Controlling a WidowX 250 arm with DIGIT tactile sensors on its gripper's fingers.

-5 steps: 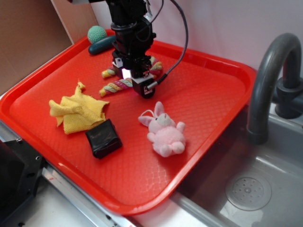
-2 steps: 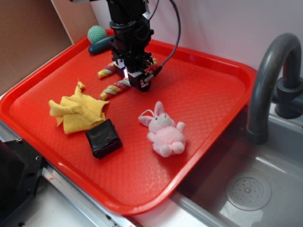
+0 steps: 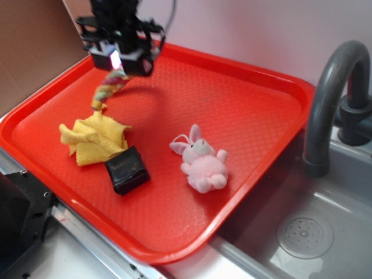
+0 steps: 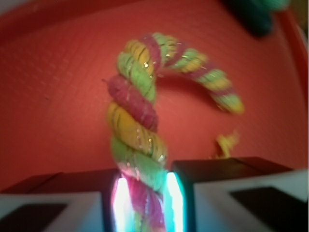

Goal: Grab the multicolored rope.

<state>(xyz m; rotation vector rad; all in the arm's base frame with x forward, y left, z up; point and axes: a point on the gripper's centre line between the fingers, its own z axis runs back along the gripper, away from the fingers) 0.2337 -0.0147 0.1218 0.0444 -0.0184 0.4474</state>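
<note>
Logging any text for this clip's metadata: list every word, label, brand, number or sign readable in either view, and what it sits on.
None: no readable text in either view.
The red tray, multicolored rope, yellow cloth, black block, pink bunny and gripper show no print.

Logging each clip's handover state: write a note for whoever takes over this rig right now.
Gripper: shut on the multicolored rope, fingers pinching one end, raised over the back left of the red tray.
Rope: lifted and dangling from the jaws; the free end hangs just above the yellow cloth; cannot tell whether it touches it.
Others: pink bunny and black block lie on the tray, untouched.
Done: rope grabbed and lifted.
Left: nothing beyond keeping the grip.
</note>
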